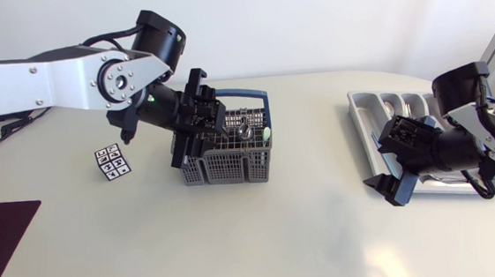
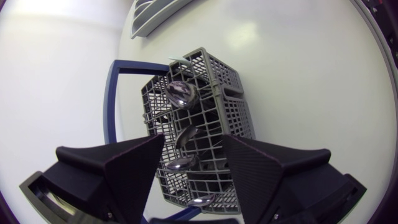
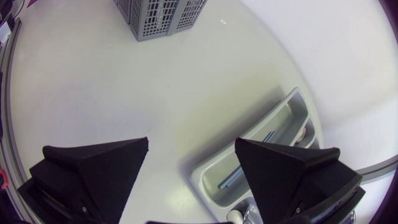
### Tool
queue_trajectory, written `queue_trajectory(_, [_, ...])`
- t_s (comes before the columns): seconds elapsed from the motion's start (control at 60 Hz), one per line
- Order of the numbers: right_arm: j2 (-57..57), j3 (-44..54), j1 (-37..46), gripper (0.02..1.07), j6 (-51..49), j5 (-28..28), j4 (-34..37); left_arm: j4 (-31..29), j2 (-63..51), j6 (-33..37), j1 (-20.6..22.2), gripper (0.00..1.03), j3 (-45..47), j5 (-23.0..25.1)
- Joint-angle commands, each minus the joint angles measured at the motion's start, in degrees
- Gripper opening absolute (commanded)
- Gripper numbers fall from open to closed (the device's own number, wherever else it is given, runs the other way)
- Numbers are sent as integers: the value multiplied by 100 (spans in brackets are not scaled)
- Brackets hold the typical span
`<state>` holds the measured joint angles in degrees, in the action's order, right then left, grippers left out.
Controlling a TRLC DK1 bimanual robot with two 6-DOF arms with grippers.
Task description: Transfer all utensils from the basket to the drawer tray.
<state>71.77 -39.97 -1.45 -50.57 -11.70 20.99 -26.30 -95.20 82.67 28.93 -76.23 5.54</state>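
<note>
Spoons (image 2: pixel 181 93) stand bowl-up in the grey mesh basket (image 1: pixel 232 166), which sits near the middle of the table with its blue handle (image 2: pixel 112 106) standing upright. At least four bowls show from the left wrist, spread over the compartments. The left gripper (image 2: pixel 193 149) hovers right above them, fingers spread wide and touching nothing.

They look like polished metal, so probably stiff, light and slippery; the rounded bowls would likely slide out of broad wedge fingers. The narrow neck just under a bowl seems the better place to pinch (the mesh walls leave little room lower down), followed by a straight upward pull so the handle does not snag on the grid.

The drawer tray (image 3: pixel 280 121) lies well apart, at the table's right end. One long compartment holds a slim bluish-handled utensil (image 3: pixel 245 165) — what lies in the other slots is too hidden to tell. The right gripper (image 3: pixel 193 146) hangs over the table at the tray's edge, fingers apart and empty.
</note>
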Motion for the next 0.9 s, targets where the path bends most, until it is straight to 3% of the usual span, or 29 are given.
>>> queue_trajectory(0.0, [171,-161,-30,102,29,19,-43,-15,-359,416,-63,65,-358,-18])
queue_trajectory(0.167, [408,-284,49,102,-85,-51,-69,-15,-781,610,-107,58,-789,-36])
queue_trajectory(0.45, [610,-319,383,102,-287,-245,-113,-217,-1150,987,-203,25,-1096,-79])
queue_trajectory(0.6, [602,-284,453,102,-366,-280,-113,-261,-1106,979,-168,19,-1008,-71])
queue_trajectory(0.717, [566,-222,453,102,-384,-280,-113,-252,-1036,1005,-151,4,-850,-71])
queue_trajectory(0.883, [479,-161,453,102,-357,-271,-104,-252,-895,935,-168,4,-771,-53])
